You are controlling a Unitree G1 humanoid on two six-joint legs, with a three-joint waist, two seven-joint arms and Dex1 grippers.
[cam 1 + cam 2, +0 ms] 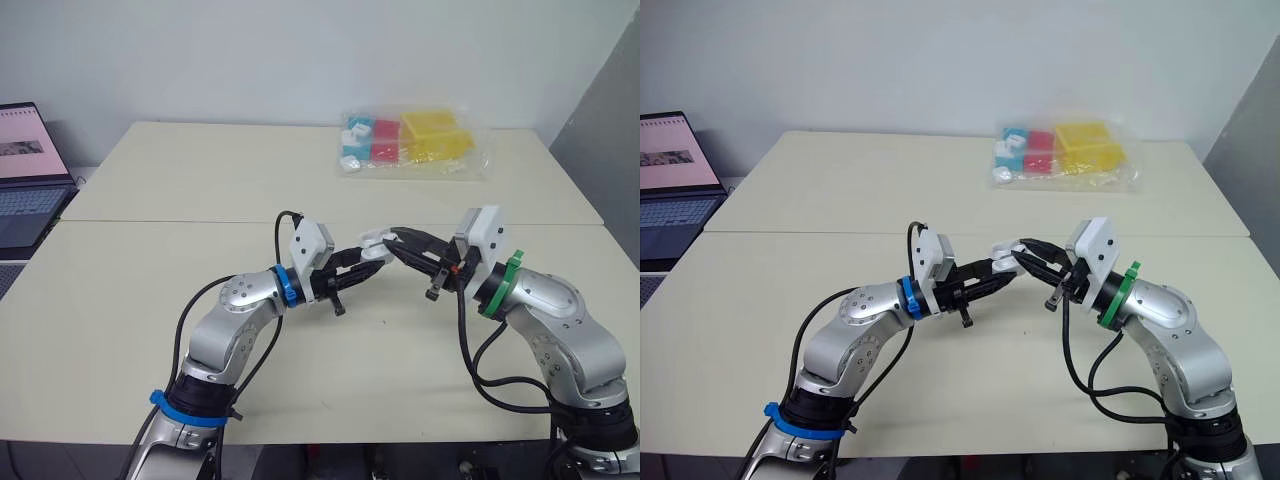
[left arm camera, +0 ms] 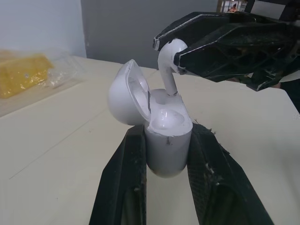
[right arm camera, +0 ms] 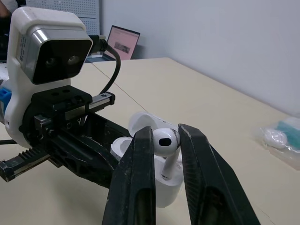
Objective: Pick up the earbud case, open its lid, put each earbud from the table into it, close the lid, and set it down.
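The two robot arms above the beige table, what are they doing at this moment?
The left gripper holds the small white glossy earbud case upright between its fingers, with the rounded lid standing open. The right gripper pinches a white plastic earbud by its head, with the stem at the case's slot, not fully seated.

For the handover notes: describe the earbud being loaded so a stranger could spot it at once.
Over the middle of the near cream table, the left gripper holds the white earbud case, lid open. Right above it the right gripper pinches the earbud: the small white stemmed piece, stem pointing down into the case.
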